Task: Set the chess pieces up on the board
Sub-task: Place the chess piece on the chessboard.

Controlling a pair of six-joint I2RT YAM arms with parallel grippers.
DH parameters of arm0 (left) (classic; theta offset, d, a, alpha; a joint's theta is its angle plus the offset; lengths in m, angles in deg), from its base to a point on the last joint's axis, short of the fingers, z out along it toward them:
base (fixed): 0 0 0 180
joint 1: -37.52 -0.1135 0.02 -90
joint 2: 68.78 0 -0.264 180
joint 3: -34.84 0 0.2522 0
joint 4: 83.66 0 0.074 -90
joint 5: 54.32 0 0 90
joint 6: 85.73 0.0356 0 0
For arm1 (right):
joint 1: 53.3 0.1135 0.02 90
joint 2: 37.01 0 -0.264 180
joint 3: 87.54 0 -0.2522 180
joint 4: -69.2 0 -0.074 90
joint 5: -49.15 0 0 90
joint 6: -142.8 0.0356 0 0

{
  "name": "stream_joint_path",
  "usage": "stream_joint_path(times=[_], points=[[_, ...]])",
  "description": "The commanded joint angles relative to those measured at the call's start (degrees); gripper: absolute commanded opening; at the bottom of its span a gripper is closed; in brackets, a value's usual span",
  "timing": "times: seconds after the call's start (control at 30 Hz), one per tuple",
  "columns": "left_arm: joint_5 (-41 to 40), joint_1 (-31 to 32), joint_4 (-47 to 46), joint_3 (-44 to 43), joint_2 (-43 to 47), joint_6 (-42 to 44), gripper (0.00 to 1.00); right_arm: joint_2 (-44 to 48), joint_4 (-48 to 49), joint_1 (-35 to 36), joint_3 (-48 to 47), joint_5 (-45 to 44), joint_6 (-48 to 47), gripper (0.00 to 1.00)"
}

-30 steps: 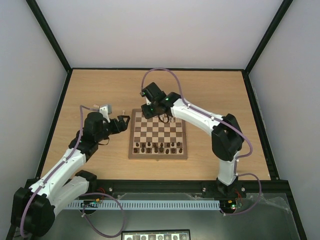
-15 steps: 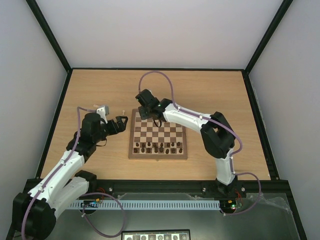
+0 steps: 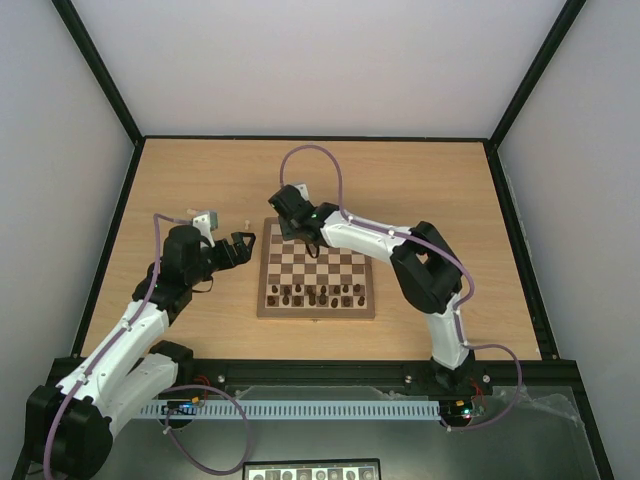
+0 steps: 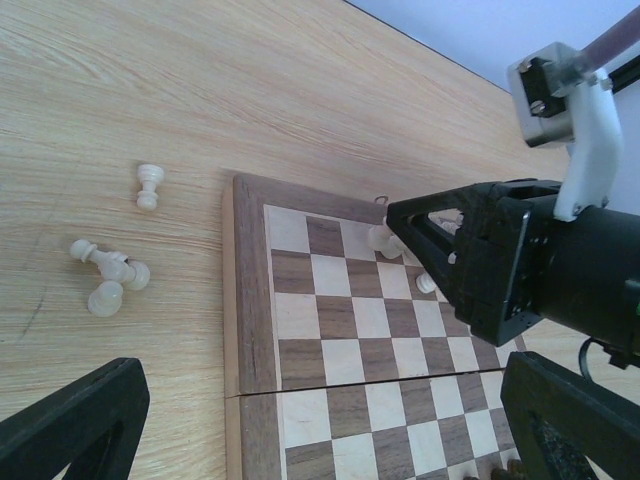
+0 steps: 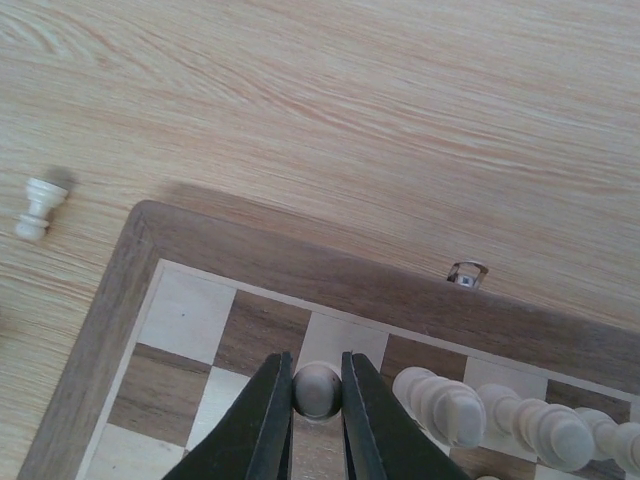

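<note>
The board (image 3: 316,313) lies mid-table with its far-left corner (image 5: 330,282) under my right wrist. My right gripper (image 5: 318,392) is shut on a pale round-headed chess piece (image 5: 318,386) over a far-row square near the board's left corner (image 3: 303,238). Several pale chess pieces (image 5: 440,405) stand in the far row just right of it. My left gripper (image 4: 320,425) hangs open and empty just off the board's left edge (image 3: 245,244). Loose pale chess pieces lie on the table left of the board: one pawn (image 4: 149,186) and a small cluster (image 4: 110,282).
Dark brown chessmen (image 3: 315,293) fill the board's near rows. A small metal clasp (image 5: 466,272) sits on the far border. A lone pale pawn (image 5: 35,208) lies on the table off the board's far-left corner. My right gripper's black body (image 4: 500,255) looms over the far row.
My right arm has lowered the pale piece over the board's far row. My left gripper has opened wider and shifted slightly left, off the board's left edge.
</note>
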Motion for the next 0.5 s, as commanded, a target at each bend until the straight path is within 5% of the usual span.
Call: stream_joint_path(times=[0.0, 0.47], points=[[0.73, -0.41, 0.05, -0.49, 0.18, 0.64, 1.0, -1.74, 0.86, 0.6, 0.09, -3.17, 1.14, 0.14], [1.05, -0.5, -0.29, -0.67, -0.14, 0.74, 0.99, -4.29, 0.55, 0.66, -1.57, -3.71, 1.05, 0.17]])
